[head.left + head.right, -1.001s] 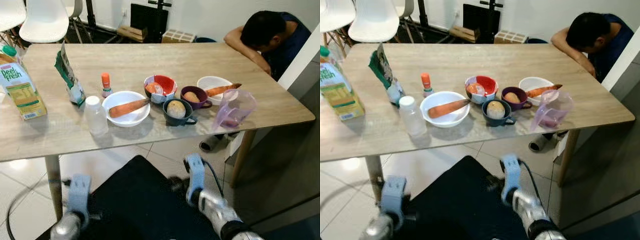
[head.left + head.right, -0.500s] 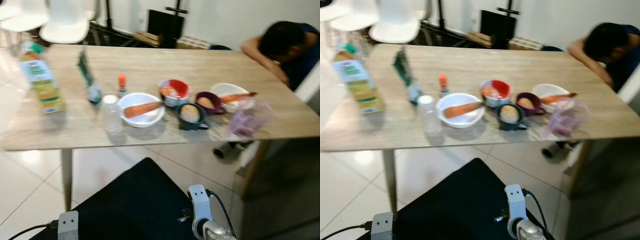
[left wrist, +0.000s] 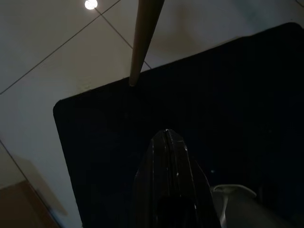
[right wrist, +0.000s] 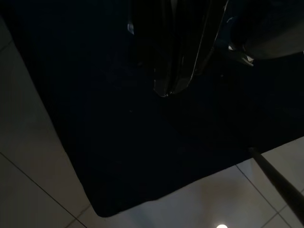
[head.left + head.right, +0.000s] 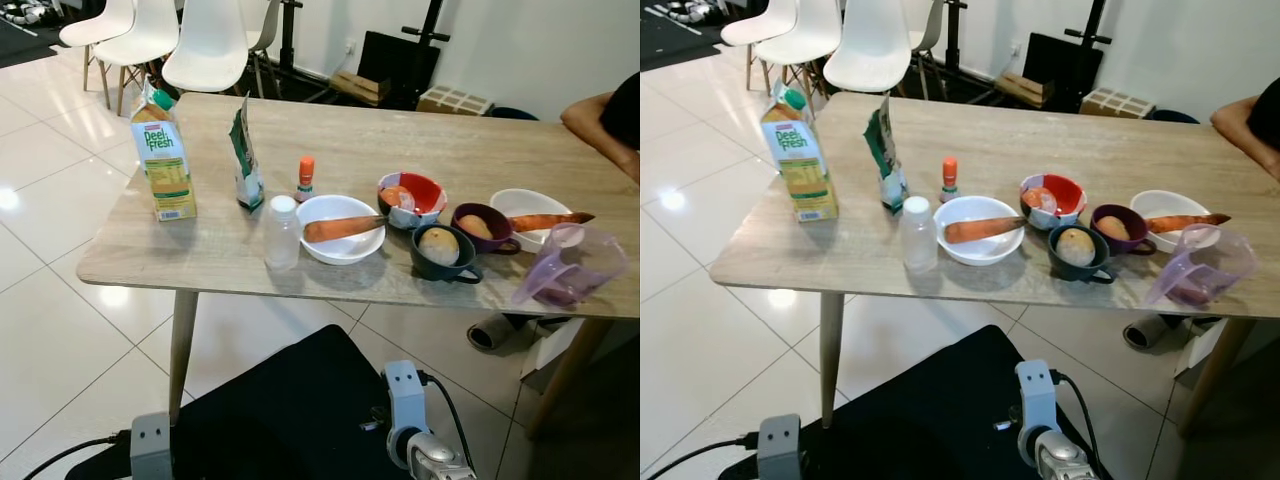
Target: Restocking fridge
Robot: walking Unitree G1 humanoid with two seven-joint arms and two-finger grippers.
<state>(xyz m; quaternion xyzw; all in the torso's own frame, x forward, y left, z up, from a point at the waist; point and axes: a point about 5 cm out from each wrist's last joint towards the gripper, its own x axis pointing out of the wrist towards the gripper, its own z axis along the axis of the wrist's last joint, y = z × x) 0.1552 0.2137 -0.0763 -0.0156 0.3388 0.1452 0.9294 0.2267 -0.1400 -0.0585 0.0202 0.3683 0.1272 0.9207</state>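
1. Glossy white floor tiles surround a pale wood-grain table on slim round legs; three white moulded chairs stand beyond its far end, and a person's bare forearm rests on the far right edge.
2. One green and yellow juice carton stands upright near the table's left end, with one green foil pouch beside it.
3. Two bottles: one small orange-capped bottle and one clear plastic bottle with a white cap.
4. Five bowls and cups: a white round bowl holding one carrot; a red-lined bowl; a dark mug holding a potato; a purple cup; a second white bowl with a second carrot.
5. One translucent purple jug sits tilted near the right edge.
6. Both arms hang low over a black mat: the left gripper and the right gripper each have their fingers pressed together, holding nothing.
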